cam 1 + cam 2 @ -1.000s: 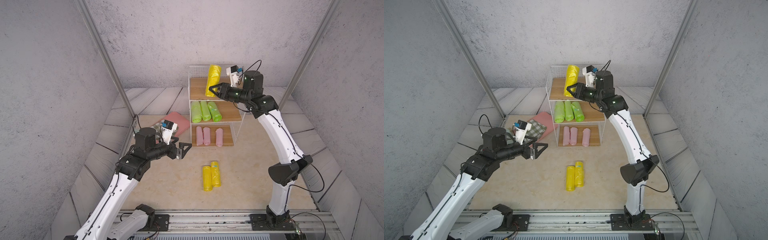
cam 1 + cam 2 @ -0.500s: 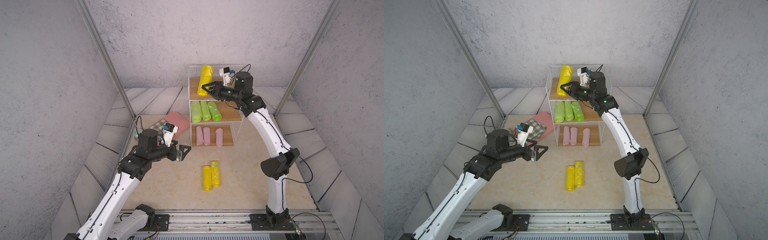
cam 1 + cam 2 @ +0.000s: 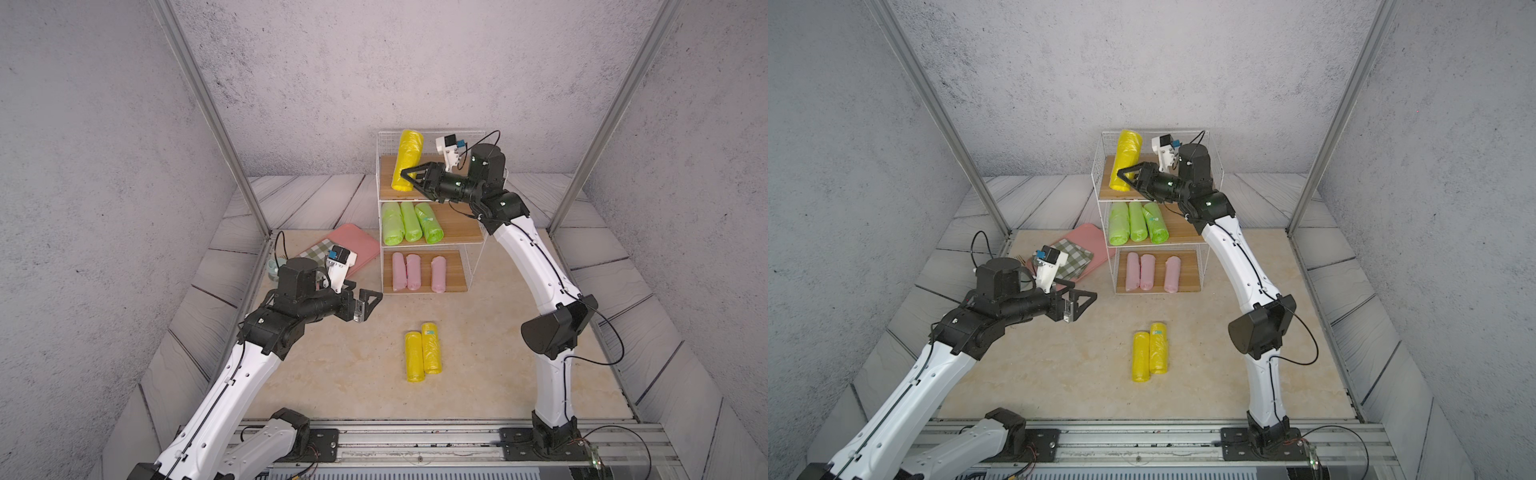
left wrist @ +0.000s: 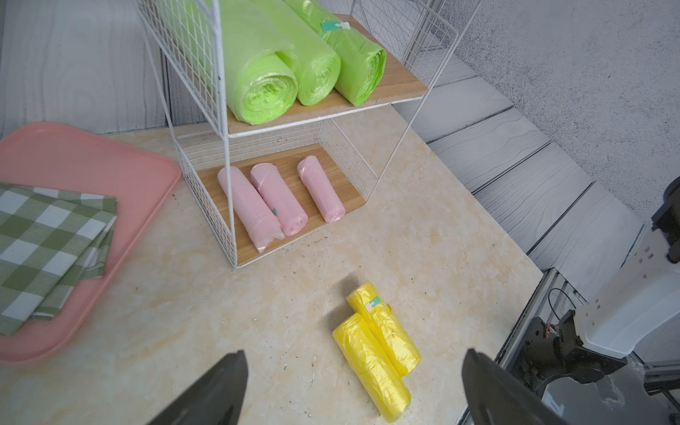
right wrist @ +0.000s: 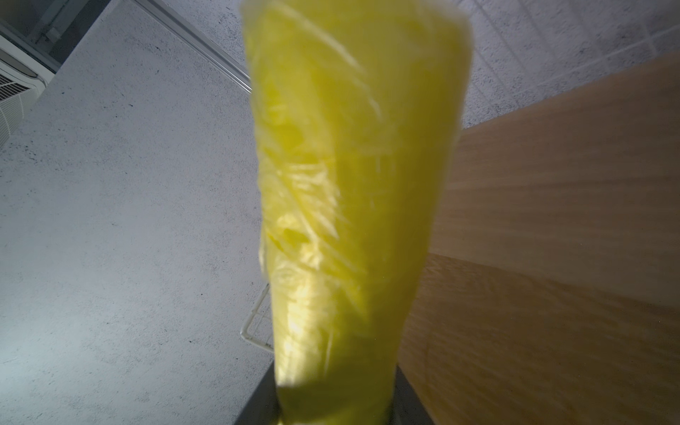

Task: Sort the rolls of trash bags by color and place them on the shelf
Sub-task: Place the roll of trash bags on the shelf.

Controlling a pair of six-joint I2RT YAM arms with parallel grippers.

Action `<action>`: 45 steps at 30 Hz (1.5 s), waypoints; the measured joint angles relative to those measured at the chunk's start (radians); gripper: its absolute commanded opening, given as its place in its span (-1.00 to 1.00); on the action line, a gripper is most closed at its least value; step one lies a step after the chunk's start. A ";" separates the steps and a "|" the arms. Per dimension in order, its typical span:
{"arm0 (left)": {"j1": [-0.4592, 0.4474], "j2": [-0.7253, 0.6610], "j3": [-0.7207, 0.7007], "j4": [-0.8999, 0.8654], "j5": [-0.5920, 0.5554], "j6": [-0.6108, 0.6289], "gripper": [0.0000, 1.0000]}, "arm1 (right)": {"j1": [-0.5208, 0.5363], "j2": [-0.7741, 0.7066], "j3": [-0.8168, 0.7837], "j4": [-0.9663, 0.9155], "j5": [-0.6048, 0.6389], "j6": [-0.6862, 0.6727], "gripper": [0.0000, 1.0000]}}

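The shelf (image 3: 432,134) (image 3: 1100,174) stands at the back of the table. A yellow roll (image 3: 407,153) (image 3: 1127,153) (image 5: 349,184) leans tilted at the left of its top board, and my right gripper (image 3: 409,179) (image 3: 1125,180) (image 5: 335,412) is shut on its lower end. Three green rolls (image 3: 409,222) (image 4: 294,62) lie on the middle board and three pink rolls (image 3: 413,271) (image 4: 279,198) on the bottom one. Two more yellow rolls (image 3: 422,351) (image 3: 1149,351) (image 4: 379,349) lie side by side on the table. My left gripper (image 3: 368,305) (image 3: 1077,307) (image 4: 353,386) hangs open and empty above the table, left of them.
A pink tray (image 3: 357,245) (image 4: 110,176) with a folded green-white checkered cloth (image 4: 48,239) lies left of the shelf. Grey panelled walls slope up around the table. A metal rail (image 3: 415,436) carrying both arm bases runs along the front edge.
My right gripper has carried the yellow roll leftward over the top board, to its left side. The left gripper has sunk slightly and stayed open.
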 measured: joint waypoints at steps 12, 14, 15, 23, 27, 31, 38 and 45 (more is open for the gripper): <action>0.000 0.007 -0.002 0.004 0.004 -0.003 0.95 | 0.004 -0.001 -0.014 0.052 -0.029 0.018 0.15; 0.000 0.012 -0.002 0.004 0.006 -0.003 0.94 | 0.004 -0.002 -0.016 0.054 -0.030 0.017 0.16; 0.000 0.013 -0.002 0.004 0.006 -0.003 0.94 | 0.004 -0.002 -0.022 0.060 -0.032 0.016 0.18; 0.000 0.023 -0.002 0.004 0.007 -0.003 0.94 | 0.006 -0.052 -0.109 0.104 -0.040 -0.031 0.34; 0.000 0.027 -0.001 0.004 0.010 -0.006 0.94 | 0.007 -0.097 -0.170 0.106 -0.039 -0.085 0.43; 0.000 0.027 0.000 0.004 0.011 -0.012 0.95 | 0.007 -0.143 -0.233 0.088 -0.032 -0.143 0.48; 0.000 0.026 0.000 0.004 0.023 -0.020 0.95 | 0.003 -0.220 -0.317 0.043 -0.022 -0.235 0.53; 0.000 0.026 0.001 0.004 0.042 -0.023 0.94 | 0.003 -0.285 -0.370 -0.019 -0.018 -0.323 0.54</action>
